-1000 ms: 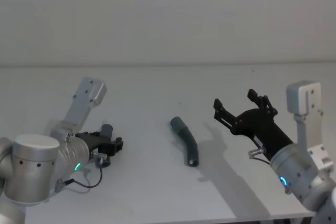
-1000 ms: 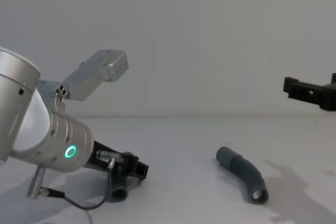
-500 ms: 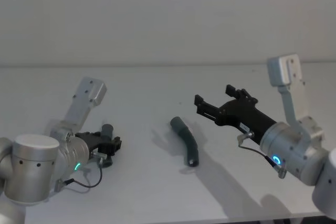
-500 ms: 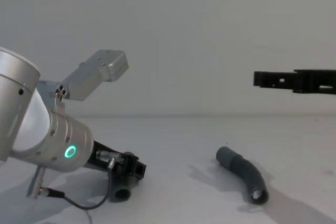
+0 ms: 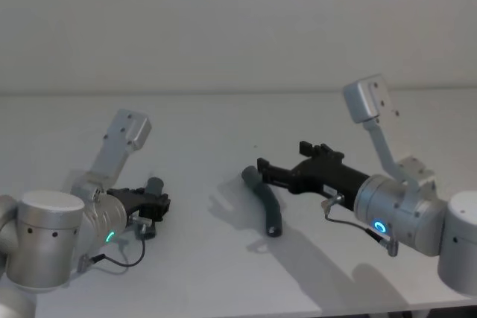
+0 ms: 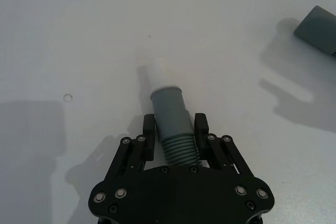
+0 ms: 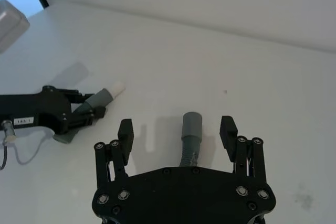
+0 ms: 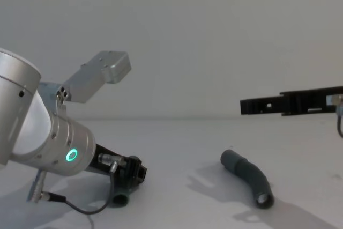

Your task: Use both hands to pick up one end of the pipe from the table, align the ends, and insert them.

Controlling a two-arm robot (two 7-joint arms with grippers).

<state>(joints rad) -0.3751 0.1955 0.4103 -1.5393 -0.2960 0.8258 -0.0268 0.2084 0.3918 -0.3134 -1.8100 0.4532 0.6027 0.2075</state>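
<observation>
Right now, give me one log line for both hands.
left hand: shut on white-tipped pipe piece | right hand: open, above other piece on table | join: not done

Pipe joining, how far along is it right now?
Done: the left pincer is shut on the ribbed part of the white-tipped piece. In hand: the right pincer hovers open above the second piece, which lies ungrasped on the table. Left: grasping that piece, lifting it, aligning the two and pushing them together.
</observation>
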